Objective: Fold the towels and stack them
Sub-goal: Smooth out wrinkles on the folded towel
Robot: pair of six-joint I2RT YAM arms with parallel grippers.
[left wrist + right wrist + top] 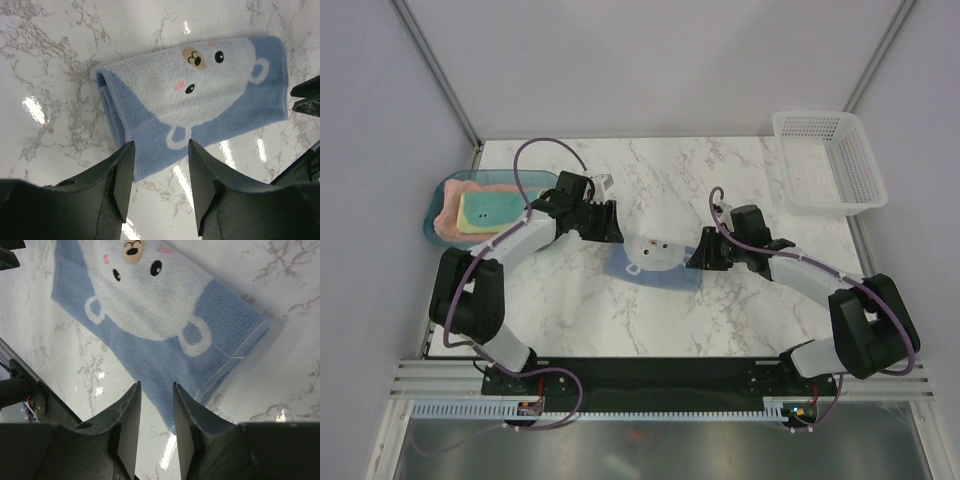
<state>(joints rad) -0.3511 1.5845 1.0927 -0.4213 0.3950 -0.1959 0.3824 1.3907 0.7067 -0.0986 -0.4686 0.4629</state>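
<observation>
Blue towel (200,95) is laid folded mid-table between the arms — left gripper (161,152) and right gripper (156,390) are parted at its ends, nothing held — judged ready for stacking on the far-left tray (428,225).

Light blue towel (195,100) in the middle, carrying a white bear face: black eyes, pink cheeks, tan snout. The table (720,170) runs white marble with grey-brown veins. Far left, a translucent teal tray (428,225), a salmon-pink towel (446,224) and a teal-green towel (490,208) with a pale yellow edge. Far right, a white mesh basket (825,160).
</observation>
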